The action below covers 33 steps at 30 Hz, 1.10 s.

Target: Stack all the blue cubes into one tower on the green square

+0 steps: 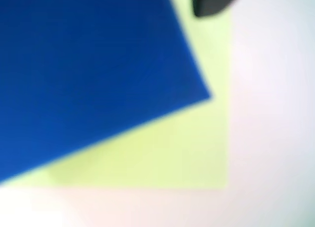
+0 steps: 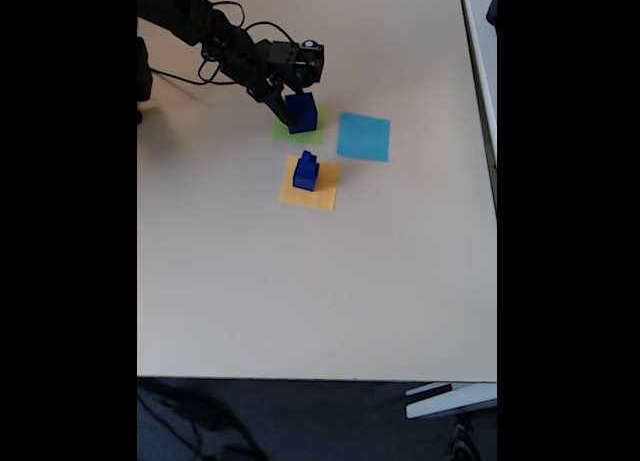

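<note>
A large blue cube (image 2: pixel 303 111) sits on the green square (image 2: pixel 311 137), seen close and blurred in the wrist view as a blue cube (image 1: pixel 93 64) over the green square (image 1: pixel 172 153). My gripper (image 2: pixel 289 108) is at the cube's left side. One dark fingertip (image 1: pixel 211 3) shows at the top of the wrist view, with a strip of green between it and the cube, so the jaws look open. Smaller blue cubes (image 2: pixel 305 171) stand stacked on an orange-yellow square (image 2: pixel 322 194).
A cyan-blue paper square (image 2: pixel 363 136) lies right of the green one. The arm (image 2: pixel 210 31) and its cables reach in from the upper left. The table's right edge (image 2: pixel 492 181) and front edge (image 2: pixel 320 379) bound the beige surface.
</note>
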Tool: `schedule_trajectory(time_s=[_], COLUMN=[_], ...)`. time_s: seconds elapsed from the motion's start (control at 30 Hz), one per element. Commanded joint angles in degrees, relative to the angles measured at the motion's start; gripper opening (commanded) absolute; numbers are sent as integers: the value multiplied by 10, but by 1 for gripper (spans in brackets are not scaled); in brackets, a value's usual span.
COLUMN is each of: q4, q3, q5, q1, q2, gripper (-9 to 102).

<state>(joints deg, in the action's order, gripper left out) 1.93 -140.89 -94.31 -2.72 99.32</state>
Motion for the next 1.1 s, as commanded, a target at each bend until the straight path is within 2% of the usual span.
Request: schedule_trajectory(time_s=[0.0,0.5,1.07], q4=[7,62,77], q3=[36,91,113], q5=[5,-19,-70], q1=[3,9,1], q2=[11,-2,-11], gripper=[35,33,32])
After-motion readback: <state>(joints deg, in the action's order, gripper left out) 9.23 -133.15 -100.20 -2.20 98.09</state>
